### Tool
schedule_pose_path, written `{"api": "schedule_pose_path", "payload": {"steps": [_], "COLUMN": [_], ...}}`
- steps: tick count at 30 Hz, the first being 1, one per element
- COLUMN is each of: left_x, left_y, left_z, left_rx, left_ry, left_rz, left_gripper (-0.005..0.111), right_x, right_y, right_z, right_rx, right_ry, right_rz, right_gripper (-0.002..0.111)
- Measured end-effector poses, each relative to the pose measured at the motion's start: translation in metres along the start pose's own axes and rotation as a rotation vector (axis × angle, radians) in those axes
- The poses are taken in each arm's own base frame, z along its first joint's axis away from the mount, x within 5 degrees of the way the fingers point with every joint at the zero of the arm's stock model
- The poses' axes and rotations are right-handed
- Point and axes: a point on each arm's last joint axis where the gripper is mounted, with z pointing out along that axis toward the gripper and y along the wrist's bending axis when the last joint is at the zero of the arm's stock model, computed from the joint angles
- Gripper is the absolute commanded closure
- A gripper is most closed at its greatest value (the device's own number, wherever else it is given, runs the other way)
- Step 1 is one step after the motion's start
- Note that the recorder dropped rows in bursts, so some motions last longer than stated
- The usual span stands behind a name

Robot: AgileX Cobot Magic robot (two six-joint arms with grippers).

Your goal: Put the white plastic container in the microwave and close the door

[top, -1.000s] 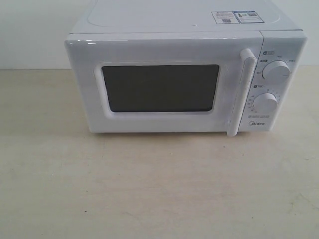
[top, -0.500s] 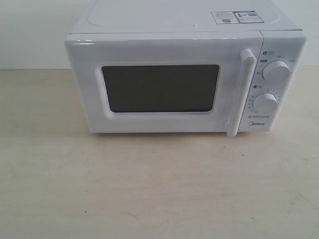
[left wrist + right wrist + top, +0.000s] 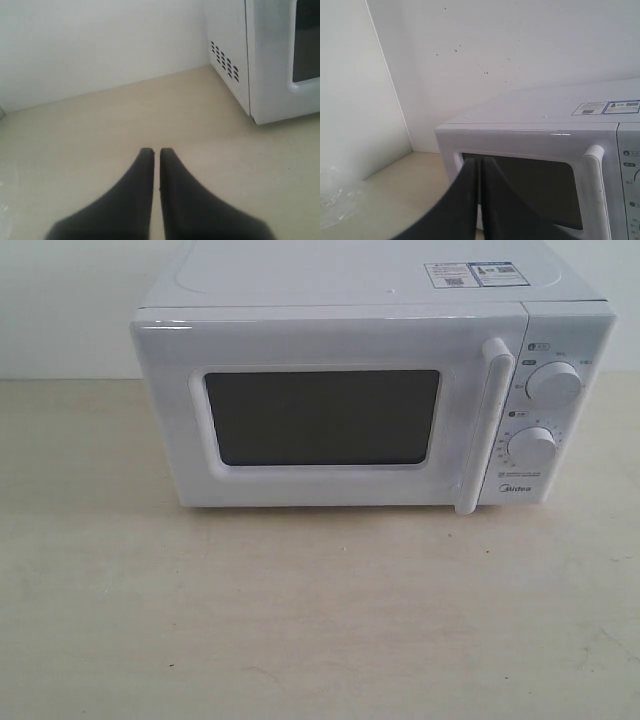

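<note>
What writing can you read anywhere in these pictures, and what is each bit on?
"Midea": on the microwave, low on its control panel, under the lower knob.
Sticker on the microwave's top: printed, but too small to read.
Marks around the upper knob and the lower knob, and the small print just above the brand name: too small to read.

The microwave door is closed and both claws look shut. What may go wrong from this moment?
The white plastic container shows in no view, and the dark window of the door hides the inside, so placement cannot be checked. The handle stands close beside the knobs; a reaching claw might turn one. The right claw is shut and must open before gripping.
</note>
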Motion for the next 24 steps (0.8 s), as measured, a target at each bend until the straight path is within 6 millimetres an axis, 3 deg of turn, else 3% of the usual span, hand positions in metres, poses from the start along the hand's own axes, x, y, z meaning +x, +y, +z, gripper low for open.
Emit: {"api": "schedule_pose_path", "payload": {"steps": [7, 13, 24], "left_x": [0.0001, 0.0002, 0.0019], "left_y": [-0.0017, -0.0037, -0.0004], "left_z": [0.0000, -0.0001, 0.0000], "left_rx": [0.018, 0.041, 0.001], "left_ry": [0.002, 0.006, 0.022], "left_rz": [-0.062, -0.221, -0.276], "left_gripper": [0.102, 0.102, 0.102], "right_x": [0.0002, 0.0005, 0.0005], "right_y": [0.0001, 0.0003, 0.0003], "right_z": [0.0000, 0.0000, 0.0000], "right_rx": [-0.001, -0.003, -0.003], "right_ry": [0.002, 0.005, 0.005], "right_rz": [0.000, 0.000, 0.002], "right_gripper": [0.108, 0.108, 0.108]}}
